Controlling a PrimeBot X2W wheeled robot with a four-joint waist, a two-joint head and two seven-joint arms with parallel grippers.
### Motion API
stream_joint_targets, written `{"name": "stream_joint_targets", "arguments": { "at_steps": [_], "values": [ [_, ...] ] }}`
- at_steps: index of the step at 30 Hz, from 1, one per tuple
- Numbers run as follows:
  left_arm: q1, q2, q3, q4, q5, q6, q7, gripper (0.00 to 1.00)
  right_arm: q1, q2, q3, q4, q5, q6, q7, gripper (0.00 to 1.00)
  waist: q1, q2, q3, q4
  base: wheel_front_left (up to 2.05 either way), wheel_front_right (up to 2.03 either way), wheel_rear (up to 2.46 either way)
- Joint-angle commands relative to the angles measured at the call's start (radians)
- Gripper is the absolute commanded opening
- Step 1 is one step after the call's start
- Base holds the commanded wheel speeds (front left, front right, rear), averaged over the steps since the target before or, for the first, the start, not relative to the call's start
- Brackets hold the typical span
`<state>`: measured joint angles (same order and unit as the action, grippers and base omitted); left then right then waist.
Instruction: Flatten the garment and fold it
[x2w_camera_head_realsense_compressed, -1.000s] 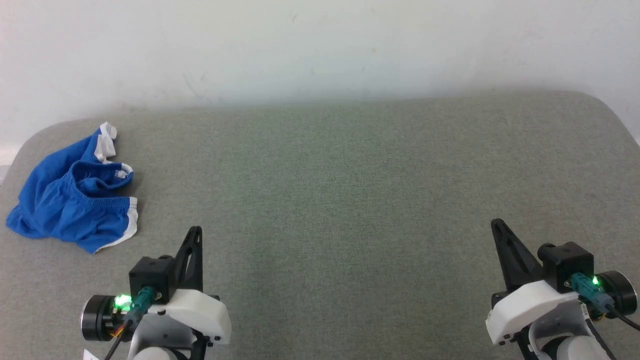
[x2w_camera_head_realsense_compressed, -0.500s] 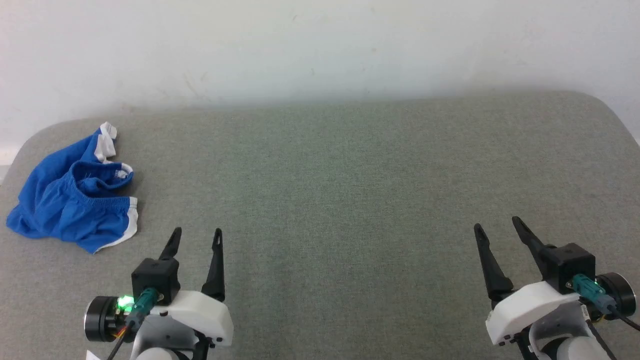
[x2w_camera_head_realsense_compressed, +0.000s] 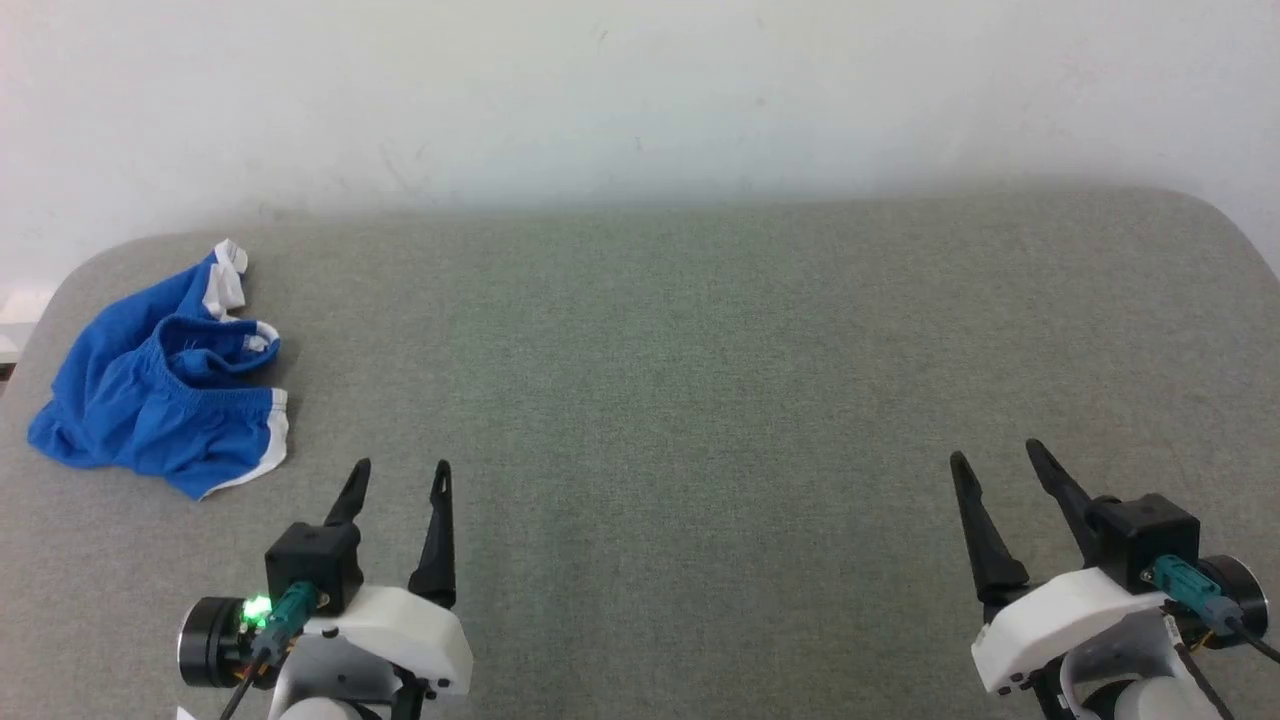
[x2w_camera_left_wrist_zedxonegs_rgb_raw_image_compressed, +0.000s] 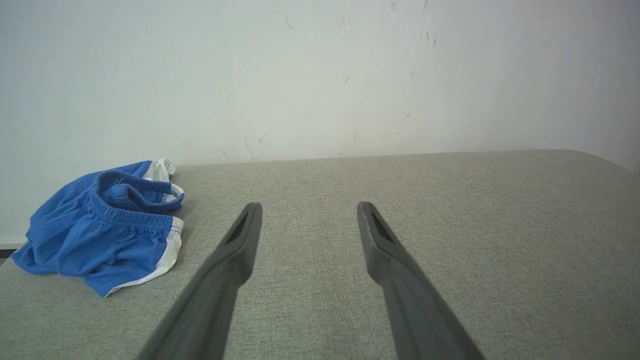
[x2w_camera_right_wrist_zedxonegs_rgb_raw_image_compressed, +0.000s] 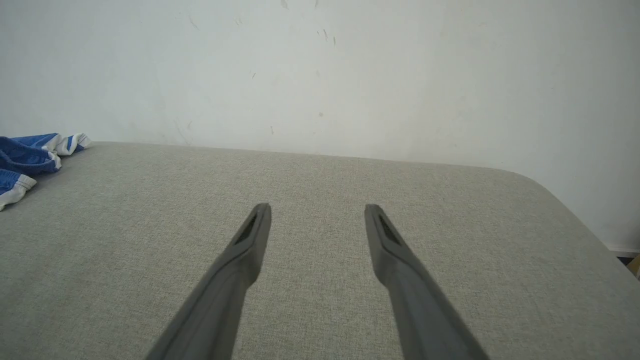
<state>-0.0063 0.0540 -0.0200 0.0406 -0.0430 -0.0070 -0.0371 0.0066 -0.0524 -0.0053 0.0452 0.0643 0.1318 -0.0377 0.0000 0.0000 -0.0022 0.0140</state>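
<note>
Both grippers open and empty, blue shorts bunched at the far left.

The left gripper (x2w_camera_head_realsense_compressed: 402, 466) hovers over the near left of the grey fabric surface (x2w_camera_head_realsense_compressed: 700, 350), its two dark fingers spread narrowly apart and holding nothing. The right gripper (x2w_camera_head_realsense_compressed: 995, 452) hovers at the near right with a similar gap, also holding nothing. The blue shorts (x2w_camera_head_realsense_compressed: 150, 400) lie crumpled at the far left edge, well apart from the right gripper and near the left one. The heap's long axis runs from near left to far right. Its gathered waistband opening faces up, and a white-trimmed hem points near-right.
</note>
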Motion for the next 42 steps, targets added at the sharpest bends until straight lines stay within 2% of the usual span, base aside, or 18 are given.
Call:
{"name": "stream_joint_targets", "arguments": {
  "at_steps": [1,13,42],
  "values": [
    [-0.011,-0.001,-0.001,0.007,-0.008,-0.002,-0.012,1.0,0.007,0.001,-0.003,0.007,0.015,0.0,-0.012,1.0,0.0,0.0,-0.001,0.006,0.0,0.0,0.0],
    [-0.015,-0.001,-0.001,0.021,-0.029,-0.002,-0.037,1.0,0.006,0.001,-0.001,0.033,0.041,0.0,-0.037,1.0,0.0,0.0,0.002,0.056,0.0,0.0,0.0],
    [-0.022,-0.002,0.002,0.057,-0.072,-0.003,-0.096,1.0,0.004,0.001,0.013,0.086,0.102,-0.001,-0.095,1.0,0.0,0.0,0.005,0.23,0.0,0.0,0.0]
  ]
}}
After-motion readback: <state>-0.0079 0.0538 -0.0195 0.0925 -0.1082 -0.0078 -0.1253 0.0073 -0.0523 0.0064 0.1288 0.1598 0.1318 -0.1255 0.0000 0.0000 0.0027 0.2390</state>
